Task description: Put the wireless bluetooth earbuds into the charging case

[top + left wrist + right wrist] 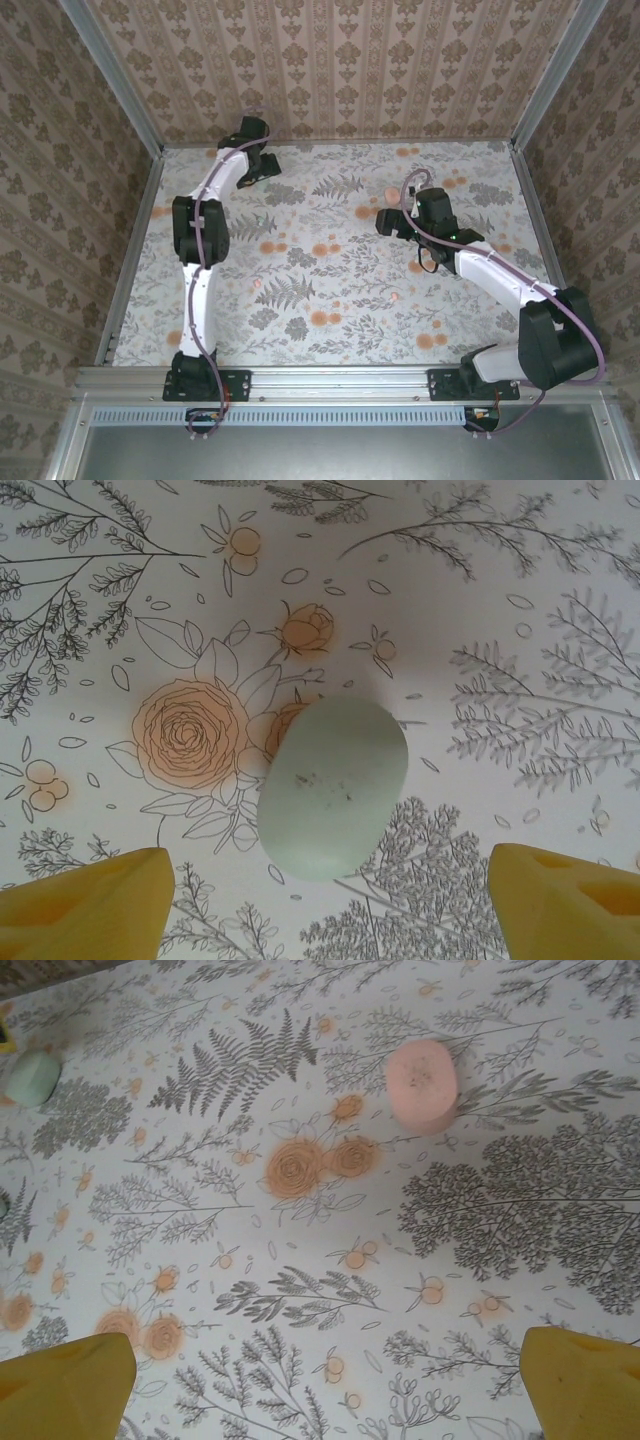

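The biggest things are the brown patterned walls (pixel 340 60) that stand around the bench (pixel 330 330), and the bench has a cloth on it with gray leaves and orange flowers. The left arm (pixel 200 240) reaches a long way to the far left corner. The right arm (pixel 500 275) bends in toward the far middle. The left tool (pixel 325 872) is open, with its two yellow fingers (pixel 90 900) wide apart. A green case (pixel 333 788) lies flat on the cloth in front of them, in line with the gap, and it touches neither finger. It is closed and partly covers an orange flower print. The right tool (pixel 325 1360) is open too and holds nothing. It hangs over bare cloth. A pink case (pixel 422 1085) lies ahead of it and a little to the right, well apart from its fingers. From above, the pink case sits just past the right tool, on the far side. The right wrist camera also sees the green case in the far left corner of its view, next to a bit of yellow finger. Nothing lies between each tool and its case. The earbuds are hard to find. From above, two tiny pale pink specks, one (pixel 258 283) left of the middle and one (pixel 397 296) more to the right, lie loose on the cloth, far from both cases. They may be the earbuds, but they are too small to tell.
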Controlling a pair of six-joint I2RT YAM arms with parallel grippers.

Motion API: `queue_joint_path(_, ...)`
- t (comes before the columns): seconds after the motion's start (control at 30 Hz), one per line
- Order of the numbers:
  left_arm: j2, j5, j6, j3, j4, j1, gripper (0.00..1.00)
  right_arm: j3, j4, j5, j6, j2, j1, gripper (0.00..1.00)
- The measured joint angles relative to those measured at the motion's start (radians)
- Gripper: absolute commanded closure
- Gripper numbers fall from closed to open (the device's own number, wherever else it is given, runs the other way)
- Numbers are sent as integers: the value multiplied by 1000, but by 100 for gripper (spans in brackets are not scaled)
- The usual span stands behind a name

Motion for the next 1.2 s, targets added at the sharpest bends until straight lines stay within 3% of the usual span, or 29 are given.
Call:
queue_joint_path(0.27,111,-6,-76,190,-42,-1,27,-10,-14,-16,12,-47,10,0)
queue_joint_path(0.7,148,21,-84,214,-88,-5,27,-34,-18,-28,14,-110,10,0)
queue_joint_path(1.2,191,87,-94,212,-93,-9,47,-78,-38,-33,18,-242,10,0)
